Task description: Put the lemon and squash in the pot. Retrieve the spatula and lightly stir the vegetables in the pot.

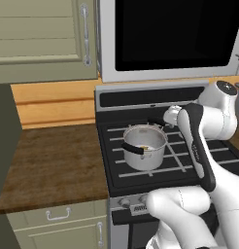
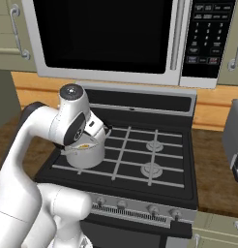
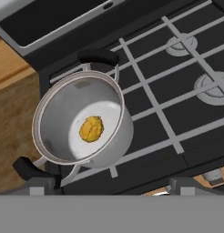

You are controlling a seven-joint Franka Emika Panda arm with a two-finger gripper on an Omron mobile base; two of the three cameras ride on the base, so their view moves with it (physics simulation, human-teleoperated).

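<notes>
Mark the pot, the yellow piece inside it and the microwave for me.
pot [image 3: 57,111], hand view, inner steel wall.
yellow piece [image 3: 91,129], hand view, its middle, on the pot's floor.
microwave [image 2: 106,34], right base view, dark door glass.

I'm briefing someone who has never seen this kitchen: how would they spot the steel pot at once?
Find the black gas stove under the big microwave. On its grates, at the side next to the brown wooden counter, stands a round, shiny steel saucepan with straight sides and a black side handle. It is the one vessel on the stove, with one small yellow-orange piece lying in it.
</notes>
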